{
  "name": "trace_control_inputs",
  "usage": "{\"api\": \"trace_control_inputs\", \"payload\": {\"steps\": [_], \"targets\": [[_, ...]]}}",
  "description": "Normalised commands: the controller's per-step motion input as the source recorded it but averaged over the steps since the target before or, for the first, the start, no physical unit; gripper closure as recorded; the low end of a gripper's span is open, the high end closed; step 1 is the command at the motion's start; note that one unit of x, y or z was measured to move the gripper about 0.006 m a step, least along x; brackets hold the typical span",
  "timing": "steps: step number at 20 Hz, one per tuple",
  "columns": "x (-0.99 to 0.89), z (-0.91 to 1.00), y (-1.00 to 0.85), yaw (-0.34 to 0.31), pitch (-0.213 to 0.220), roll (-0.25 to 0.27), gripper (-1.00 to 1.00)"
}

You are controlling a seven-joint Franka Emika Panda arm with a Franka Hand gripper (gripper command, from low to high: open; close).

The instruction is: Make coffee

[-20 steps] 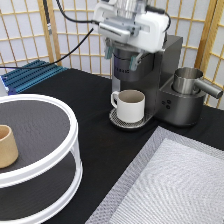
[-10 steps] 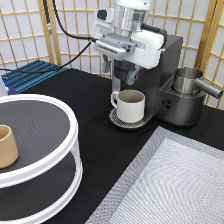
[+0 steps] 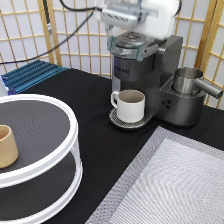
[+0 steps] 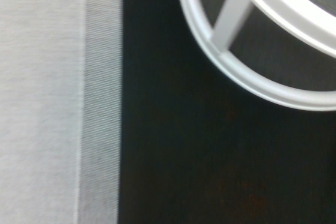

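The black coffee machine [image 3: 145,70] stands at the exterior view's top middle. A cream mug [image 3: 131,105] with a handle sits on its drip tray. My gripper [image 3: 134,29] hangs over the black cloth in front of the machine, partly cut off by the exterior view's top edge. The coffee is hidden: no pod shows in either view. The wrist view holds only black cloth [image 4: 195,150], the edge of a grey mat [image 4: 45,100] and a white ring [image 4: 247,75] of the stand.
A steel jug [image 3: 187,80] sits on the machine's right side. A white two-tier round stand [image 3: 70,145] fills the left, with a tan wooden cup [image 3: 6,146] on it. A grey mat [image 3: 170,185] covers the bottom right. A blue rack [image 3: 30,75] lies at the back left.
My hand dipped in front of the machine, then rose and shifted slightly to the right. The mug and the wooden cup have not moved.
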Motion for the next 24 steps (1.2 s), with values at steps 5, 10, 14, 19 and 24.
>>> {"api": "trace_control_inputs", "payload": {"steps": [5,10,14,19,24], "targets": [[-0.14,0.37,0.09,0.278,-0.112,0.083,-1.0],[-0.04,0.07,0.06,0.359,-0.089,0.012,-1.0],[-0.02,-0.27,0.01,0.37,-0.017,0.088,-1.0],[-0.07,-0.48,0.0,0.368,0.106,0.111,-1.0],[-0.02,0.04,0.11,0.29,0.242,0.029,-1.0]]}}
